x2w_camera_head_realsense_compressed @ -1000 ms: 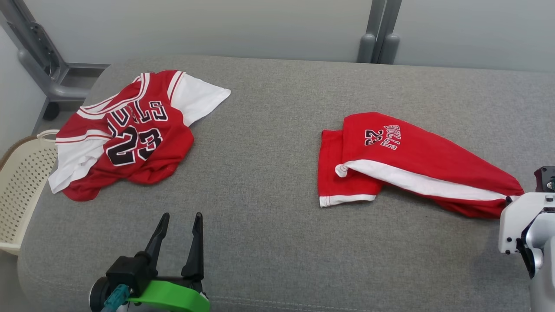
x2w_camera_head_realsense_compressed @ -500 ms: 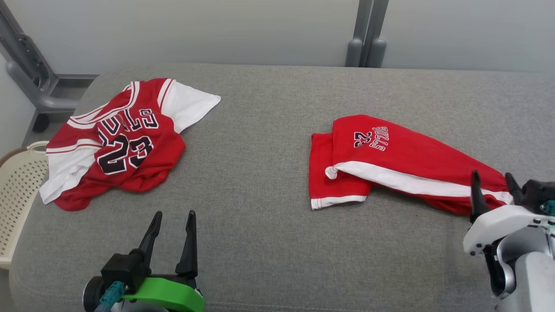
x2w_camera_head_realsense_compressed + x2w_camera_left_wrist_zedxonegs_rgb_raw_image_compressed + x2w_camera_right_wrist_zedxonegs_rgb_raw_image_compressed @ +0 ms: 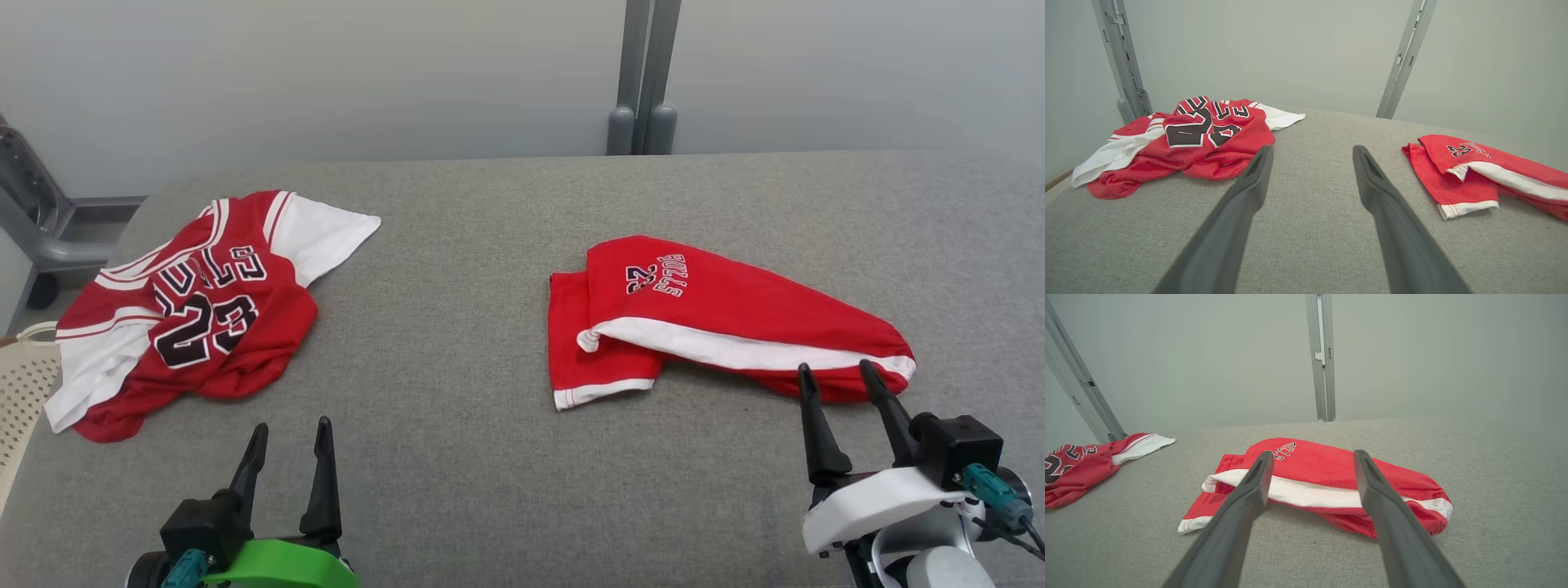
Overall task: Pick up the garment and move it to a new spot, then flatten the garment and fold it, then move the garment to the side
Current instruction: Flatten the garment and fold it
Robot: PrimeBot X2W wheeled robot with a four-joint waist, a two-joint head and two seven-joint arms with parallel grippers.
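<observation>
The red shorts (image 3: pixel 718 314) lie on the right half of the grey padded surface (image 3: pixel 490 425), loosely folded over themselves, with a white band running along the near side and a "23" print on the top layer toward the far left. The right gripper (image 3: pixel 834 367) sits at their near edge, toward the gathered right end, its two dark fingers spread wide and holding nothing. In the right wrist view the fingers (image 3: pixel 1249 498) frame the shorts (image 3: pixel 1323 467) from the near side; whether the tips touch the cloth cannot be told.

The left gripper (image 3: pixel 292 425) hovers low at the near left, jaws also wide apart and empty, above bare grey fabric. In the left wrist view the left gripper (image 3: pixel 1312 149) points between the two garments.

Well apart from the shorts, at the far left of the surface, lies a crumpled red and white jersey (image 3: pixel 204 318) with a large black "23". Left of it, off the edge, is the rim of a cream perforated basket (image 3: pixel 20 392). A grey upright post (image 3: pixel 641 82) stands against the pale wall behind.
</observation>
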